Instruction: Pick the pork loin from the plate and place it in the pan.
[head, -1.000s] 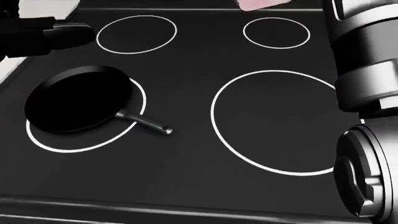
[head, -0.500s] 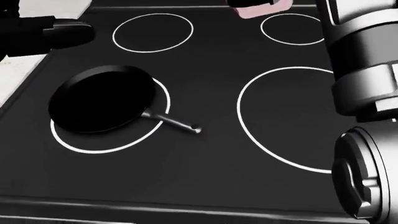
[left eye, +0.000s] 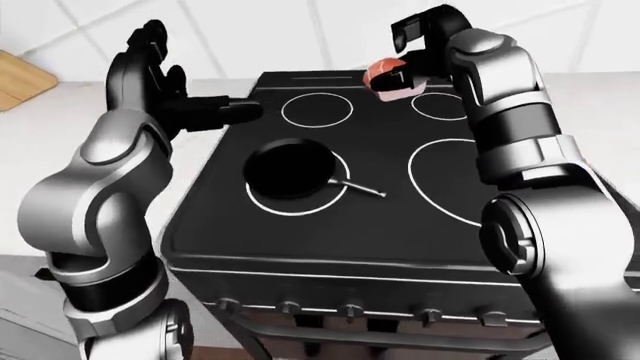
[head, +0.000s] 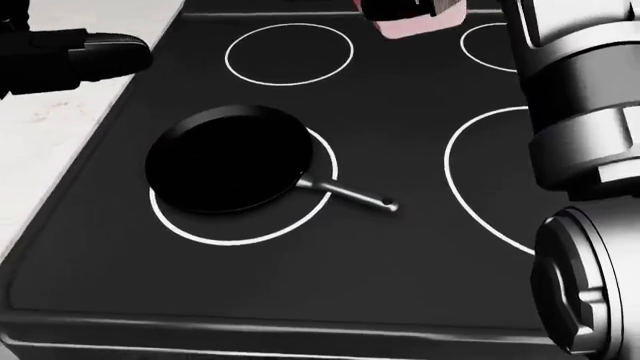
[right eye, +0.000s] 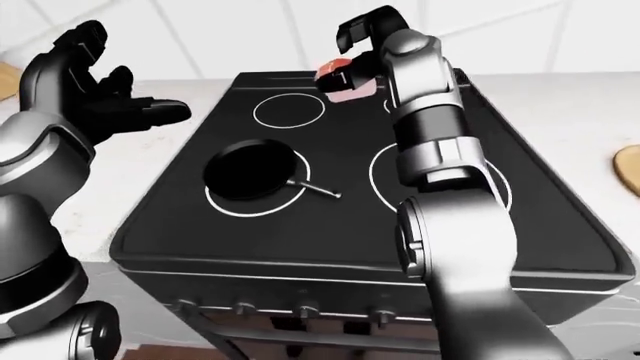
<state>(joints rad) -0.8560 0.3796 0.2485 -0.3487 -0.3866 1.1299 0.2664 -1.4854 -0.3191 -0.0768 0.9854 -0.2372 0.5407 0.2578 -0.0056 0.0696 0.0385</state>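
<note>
**Pork loin held high over the far burners, pan lower and to the left**

The right hand (left eye: 408, 52) holds the pork loin (left eye: 392, 77), its dark fingers closed over the top of the pink slab. In the left-eye view the meat hangs above the stove (left eye: 300, 240), between the two upper burner rings, clear of the glass. The head view catches only its lower pink edge at the top of the picture.

The pan (head: 228, 159) sits on the lower left burner ring, slightly off the ring's centre, its handle (head: 352, 195) pointing down and to the right in the head view. The pan is empty.

The relation that matters: from the held meat, the pan lies down and to the left in all three views, well apart. The right arm reaches across from the right, so the likely move is a sweep leftward and nearer the robot, then a descent over the pan's dark floor, away from the handle. The loin's long axis appears to run roughly left to right, though the fingers hide much of it.

The left hand (right eye: 105, 94) is spread wide and empty, raised over the pale counter (left eye: 60, 135) left of the stove.
</note>
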